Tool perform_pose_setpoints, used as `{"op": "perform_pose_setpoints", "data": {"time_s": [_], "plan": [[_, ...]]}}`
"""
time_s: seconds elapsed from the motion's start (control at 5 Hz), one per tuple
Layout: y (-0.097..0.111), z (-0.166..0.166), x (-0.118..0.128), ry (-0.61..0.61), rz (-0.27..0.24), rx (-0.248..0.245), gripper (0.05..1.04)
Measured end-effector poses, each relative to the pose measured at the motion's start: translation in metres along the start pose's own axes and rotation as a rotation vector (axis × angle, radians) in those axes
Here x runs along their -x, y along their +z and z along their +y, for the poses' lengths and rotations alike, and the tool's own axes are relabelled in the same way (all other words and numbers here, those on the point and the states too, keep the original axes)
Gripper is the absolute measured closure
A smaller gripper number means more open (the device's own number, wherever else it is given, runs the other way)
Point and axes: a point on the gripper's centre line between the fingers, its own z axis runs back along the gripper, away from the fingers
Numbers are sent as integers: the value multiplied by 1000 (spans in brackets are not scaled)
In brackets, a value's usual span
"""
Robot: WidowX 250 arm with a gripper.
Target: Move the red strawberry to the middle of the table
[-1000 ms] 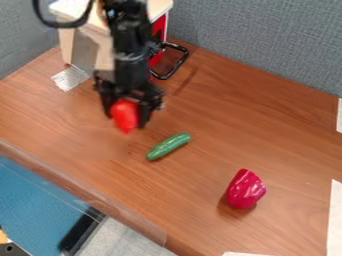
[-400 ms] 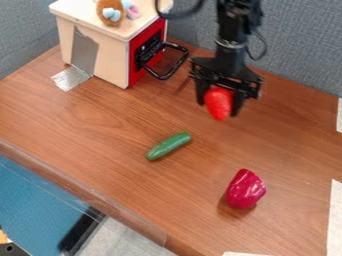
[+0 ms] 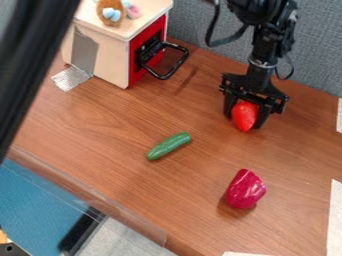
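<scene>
Grey fabric partitions [image 3: 320, 45] stand behind a brown wood-grain table [image 3: 167, 192], whose near edge slants down from the left side of the frame, with a clear strip [image 3: 143, 231] along it. Toward the upper right of the frame, the black gripper [image 3: 245, 123] hangs down over the table, its jaws closed about the red strawberry [image 3: 244, 115], one on either side. The strawberry points downward, its tip showing between them; whether it touches the wood cannot be told. A black cable [image 3: 227, 40] loops beside the arm.

Near the middle of the frame lies a green cucumber [image 3: 168, 146], set at a slant. Lower and to the right sits a glossy, deep-pink pepper [image 3: 244, 190], well apart from it. At the upper left stands a pale wooden toy oven [image 3: 110, 57] with a red front and a black handle [image 3: 178, 66]; silver tape [image 3: 70, 78] runs from its side onto the table, and a brown plush toy [image 3: 110, 12] rests on top. A thick dark bar [image 3: 27, 65] crosses the upper left corner. White sheets [image 3: 336, 215] show along the right edge.
</scene>
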Motion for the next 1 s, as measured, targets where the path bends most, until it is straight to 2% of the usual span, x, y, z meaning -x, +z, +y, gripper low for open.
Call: {"op": "perform_pose_setpoints", "data": {"time_s": [0.2,0.4,0.6,0.8,1.0], "plan": [[-1,-3,-10,-7,2,2,227],[-3,-4,-8,-14,9,21,72],[4,0,1,-14,15,12,75],[44,1,5,-13,-70,32,80],[68,3,17,-11,-113,47,81]]}}
